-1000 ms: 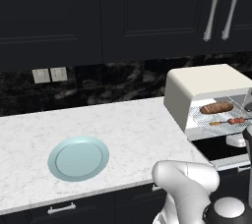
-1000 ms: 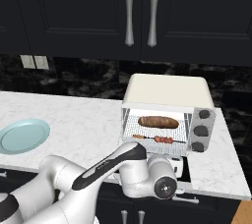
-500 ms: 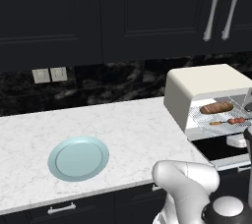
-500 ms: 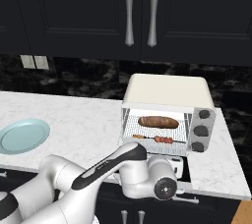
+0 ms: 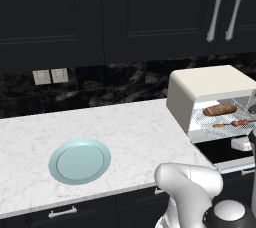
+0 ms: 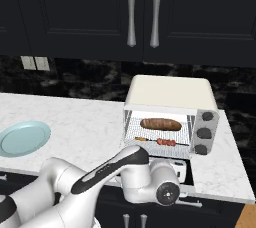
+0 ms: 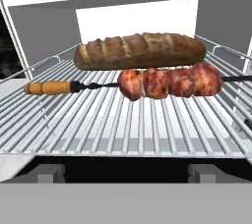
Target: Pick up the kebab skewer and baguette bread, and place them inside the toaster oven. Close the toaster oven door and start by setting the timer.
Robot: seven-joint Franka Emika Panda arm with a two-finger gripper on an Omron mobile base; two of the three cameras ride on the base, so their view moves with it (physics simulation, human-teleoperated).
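Hand view: baguette bread (image 7: 140,50) and kebab skewer (image 7: 147,83) lie mid-frame on toaster oven (image 6: 172,114) rack, hand spread wide, empty.

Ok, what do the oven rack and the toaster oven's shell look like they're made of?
The wire rack looks like bare metal: thin parallel silver-grey rods with a light sheen. The toaster oven shell looks like cream painted metal or plastic, smooth and matte with rounded edges; the render doesn't settle which.
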